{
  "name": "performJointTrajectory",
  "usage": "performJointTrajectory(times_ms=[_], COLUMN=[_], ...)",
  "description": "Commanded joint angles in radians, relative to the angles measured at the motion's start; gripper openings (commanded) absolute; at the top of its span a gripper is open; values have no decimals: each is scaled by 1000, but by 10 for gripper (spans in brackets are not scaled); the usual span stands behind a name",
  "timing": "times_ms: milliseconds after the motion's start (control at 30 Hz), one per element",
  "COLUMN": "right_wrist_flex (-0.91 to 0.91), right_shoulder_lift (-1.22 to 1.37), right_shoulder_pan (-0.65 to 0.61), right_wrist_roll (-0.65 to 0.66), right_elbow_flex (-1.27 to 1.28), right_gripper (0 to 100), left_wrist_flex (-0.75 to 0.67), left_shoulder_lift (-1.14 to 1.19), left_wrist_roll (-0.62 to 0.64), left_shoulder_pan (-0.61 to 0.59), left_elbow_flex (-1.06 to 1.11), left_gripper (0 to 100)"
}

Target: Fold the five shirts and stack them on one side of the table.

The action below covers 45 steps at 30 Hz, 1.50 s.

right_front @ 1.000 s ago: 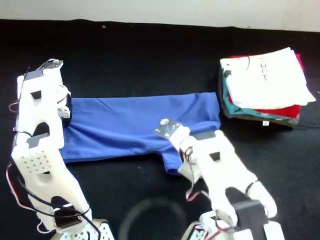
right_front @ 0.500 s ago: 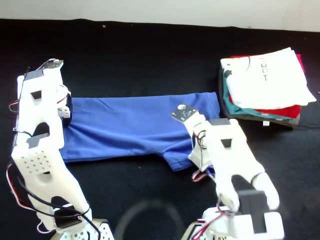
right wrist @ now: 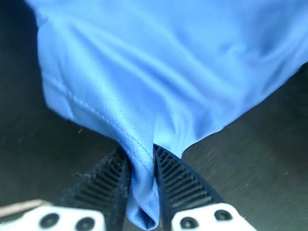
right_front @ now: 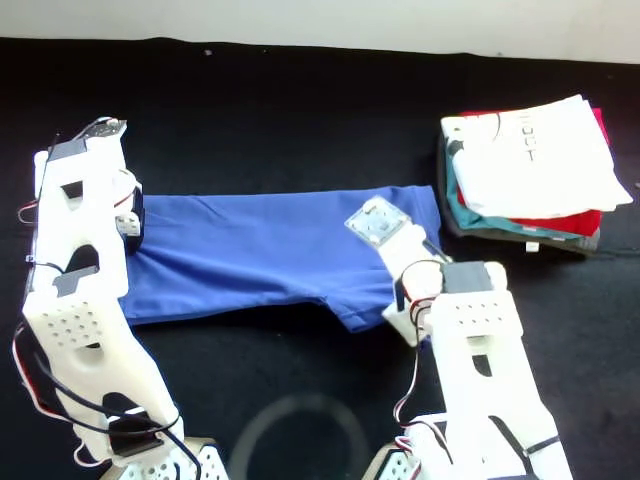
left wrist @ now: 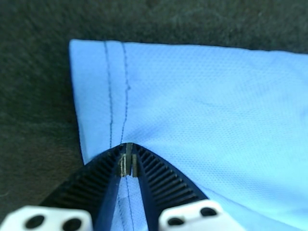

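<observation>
Obs.: stack of folded shirts (right_front: 530,170) taken as the reference point. It sits on the black table (right_front: 300,110), with a white shirt (right_front: 535,150) on top and red, teal and dark layers showing along the edges beneath it. The blue shirt (right_front: 250,255) lies flat on the table just beside the stack. One short end almost meets the stack's side and the rest runs straight away from it as a long band. The cloth is mostly smooth. A sleeve (right_front: 350,305) juts from one long edge, in the half of the band nearer the stack. Left claw (left wrist: 128,166): at the end of the shirt farthest from the stack. Its ribbed fingers (left wrist: 159,180) are pressed together, tips meeting on the stitched hem, and a strip of blue cloth shows between them, so it is pinching the blue shirt at that hem. Right claw (right wrist: 142,166): at the sleeve, on the side of the shirt nearer the stack. Its fingers (right wrist: 180,180) are closed on a bunched fold of blue cloth whose stitched edge runs down into the grip. The fold hangs out below the fingertips and the cloth fans out in creases above them. Both arms reach over the shirt well apart from each other. The right arm is the one close to the stack, but it is not touching it.
</observation>
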Motion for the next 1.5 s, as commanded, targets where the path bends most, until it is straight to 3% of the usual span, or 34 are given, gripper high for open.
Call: performJointTrajectory(times_ms=[0, 200, 400, 567, 867, 1100, 1167, 1267, 1467], right_wrist_flex=[-87, -125, -97, 25, 65, 249, 331, 378, 277], right_shoulder_lift=[8, 309, 671, 875, 903, 901, 901, 903, 915], right_shoulder_pan=[-7, -8, -8, -5, 15, 5, -19, -81, -248], right_wrist_roll=[6, -80, -86, -87, -324, -342, -339, -345, -348], right_elbow_flex=[-70, -318, -633, -881, -1090, -1201, -1227, -1234, -1213], right_gripper=[6, 6, 19, 165, 159, 159, 134, 2, 5], left_wrist_flex=[-9, -9, -9, -9, -9, -9, -9, -9, -9], left_shoulder_lift=[12, 12, 12, 12, 12, 12, 12, 12, 12], left_wrist_roll=[3, 3, 3, 5, 5, 5, 5, 5, 5], left_shoulder_pan=[-21, -21, -21, -21, -21, -21, -21, -21, -21], left_elbow_flex=[-27, -25, -25, -25, -25, -25, -25, -25, -25], left_gripper=[9, 9, 9, 9, 9, 9, 9, 9, 9])
